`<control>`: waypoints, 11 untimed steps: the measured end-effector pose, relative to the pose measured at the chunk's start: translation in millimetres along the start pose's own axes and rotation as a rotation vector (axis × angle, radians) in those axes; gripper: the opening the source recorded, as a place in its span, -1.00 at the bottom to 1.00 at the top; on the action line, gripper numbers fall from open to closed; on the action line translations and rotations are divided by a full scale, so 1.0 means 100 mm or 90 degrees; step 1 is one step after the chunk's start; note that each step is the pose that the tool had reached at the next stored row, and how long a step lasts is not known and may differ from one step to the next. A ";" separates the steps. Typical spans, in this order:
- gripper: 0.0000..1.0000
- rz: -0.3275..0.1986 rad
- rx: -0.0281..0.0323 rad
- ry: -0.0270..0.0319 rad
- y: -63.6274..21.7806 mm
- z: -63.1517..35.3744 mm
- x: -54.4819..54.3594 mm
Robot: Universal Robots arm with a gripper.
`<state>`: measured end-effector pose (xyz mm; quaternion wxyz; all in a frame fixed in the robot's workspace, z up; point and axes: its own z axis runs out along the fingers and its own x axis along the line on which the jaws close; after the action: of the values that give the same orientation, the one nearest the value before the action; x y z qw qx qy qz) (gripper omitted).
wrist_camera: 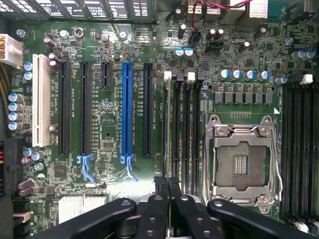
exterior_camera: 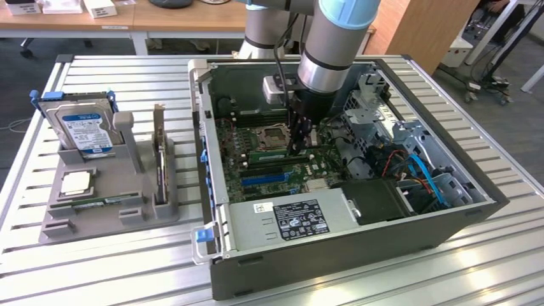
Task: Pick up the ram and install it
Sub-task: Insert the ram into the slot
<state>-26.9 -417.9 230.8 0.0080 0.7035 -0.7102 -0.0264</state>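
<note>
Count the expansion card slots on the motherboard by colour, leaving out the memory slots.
White slot: 1
Blue slot: 1
Black slots: 4, one of them short
Total: 6

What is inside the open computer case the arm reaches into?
A green motherboard with an empty processor socket, a blue slot, a grey power supply and cables. From the exterior view, the gripper hides the board directly beneath it.
</note>
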 end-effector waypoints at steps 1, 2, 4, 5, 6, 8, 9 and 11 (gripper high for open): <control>-0.76 0.000 0.0000 0.0000 0.000 0.000 0.00; -0.76 0.000 0.0000 0.0000 0.000 0.000 0.00; -0.76 0.000 -0.0001 0.0001 0.000 0.002 0.00; -0.76 0.000 0.0000 0.0000 -0.001 0.006 0.00; -0.76 0.000 0.0000 0.0000 -0.001 0.008 0.00; -0.76 0.000 -0.0001 0.0001 0.000 0.007 0.00; -0.76 0.000 0.0000 0.0001 0.000 0.008 0.00; -0.76 0.000 0.0000 -0.0001 -0.001 0.012 0.00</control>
<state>-26.9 -417.7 229.6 0.0079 0.7035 -0.7102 -0.0265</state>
